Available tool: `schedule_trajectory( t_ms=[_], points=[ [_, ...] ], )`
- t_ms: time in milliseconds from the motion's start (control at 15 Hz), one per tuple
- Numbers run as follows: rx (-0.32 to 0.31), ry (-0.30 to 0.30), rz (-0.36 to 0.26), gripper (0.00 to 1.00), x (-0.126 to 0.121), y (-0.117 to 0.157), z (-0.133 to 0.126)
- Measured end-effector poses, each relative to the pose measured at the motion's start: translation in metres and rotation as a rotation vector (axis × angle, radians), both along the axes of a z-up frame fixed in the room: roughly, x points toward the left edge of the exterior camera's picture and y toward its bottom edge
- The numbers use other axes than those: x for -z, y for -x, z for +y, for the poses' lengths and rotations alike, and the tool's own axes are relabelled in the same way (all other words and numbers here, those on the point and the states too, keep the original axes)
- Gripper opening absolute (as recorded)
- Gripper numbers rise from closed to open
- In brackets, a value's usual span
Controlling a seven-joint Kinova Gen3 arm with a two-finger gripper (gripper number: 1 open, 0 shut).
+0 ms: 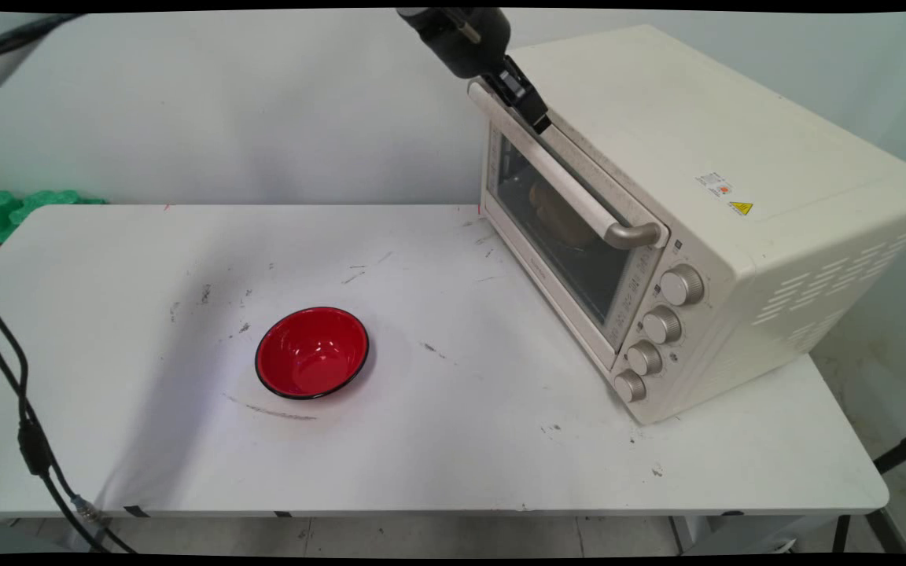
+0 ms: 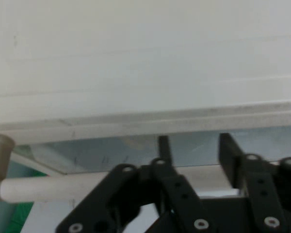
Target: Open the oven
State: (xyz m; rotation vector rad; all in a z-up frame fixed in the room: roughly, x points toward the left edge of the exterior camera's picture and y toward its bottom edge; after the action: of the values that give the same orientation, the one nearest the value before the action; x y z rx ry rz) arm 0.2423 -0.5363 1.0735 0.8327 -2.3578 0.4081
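So the black two-finger gripper (image 1: 535,116) is up at the 12 o'clock edge of the main view. It's parked right on the far end of the long cream bar handle (image 1: 579,196) that runs across the glass door of the cream-coloured boxy toaster oven (image 1: 697,157).

From the hand view, the gripper (image 2: 196,145) has its two fingers (image 2: 230,148) standing apart, with a clear gap between them. The handle (image 2: 48,187) runs crosswise just behind them, so they look spread rather than pinched on it. I can't say for sure whether they actually touch the bar. The oven's flat top (image 2: 136,58) fills everything above.

The door looks closed to me, and there's something brownish behind the glass, too dim to identify. Four round metal knobs (image 1: 661,324) run down the front at about 5 o'clock from the gripper.

The round red bowl with a black rim (image 1: 311,352) sits empty and upright on the scuffed white table (image 1: 461,440). It's well away at roughly 7 o'clock from the gripper. Black cables (image 1: 24,424) hang at the 9 o'clock edge.
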Motion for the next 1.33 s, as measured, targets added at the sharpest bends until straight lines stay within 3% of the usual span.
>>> schedule_trajectory(
  t_ms=[733,1333],
  points=[
    [0.001,-0.022,-0.022,0.0,0.014,0.011,-0.013],
    [-0.04,-0.06,0.026,0.0,0.031,-0.026,0.032]
  ],
)
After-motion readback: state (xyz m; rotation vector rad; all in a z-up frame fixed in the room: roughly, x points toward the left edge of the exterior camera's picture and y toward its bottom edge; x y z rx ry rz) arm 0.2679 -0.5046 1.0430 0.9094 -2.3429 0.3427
